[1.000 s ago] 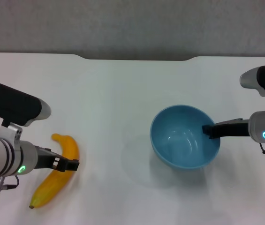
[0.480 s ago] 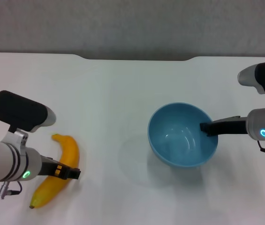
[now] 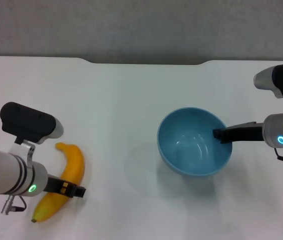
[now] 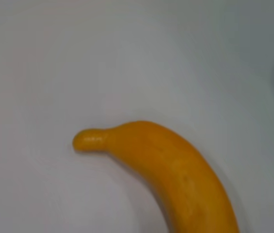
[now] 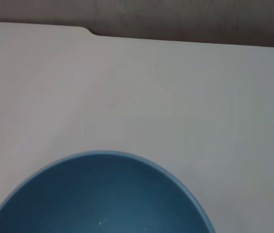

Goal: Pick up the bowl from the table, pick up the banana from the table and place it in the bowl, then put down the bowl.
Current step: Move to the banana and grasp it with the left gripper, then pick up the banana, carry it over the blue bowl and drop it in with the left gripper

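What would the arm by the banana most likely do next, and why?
Probably close the left end effector on the banana and lift it. It sits low at the banana's middle, the banana lies on the table, and the right end effector has the bowl by its rim, apparently raised and empty.

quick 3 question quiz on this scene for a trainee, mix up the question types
1. True or false: the banana already lies inside the bowl.
2. Which gripper grips the bowl's rim? A) left gripper B) right gripper C) neither
3. Fill in: the bowl casts a shadow on the table to its left, which suggests it is ____ the tabletop.

Key
1. False; the banana lies on the table at the robot's left, with the left gripper at its middle.
2. B
3. Lifted off (a judgement from the offset shadow).
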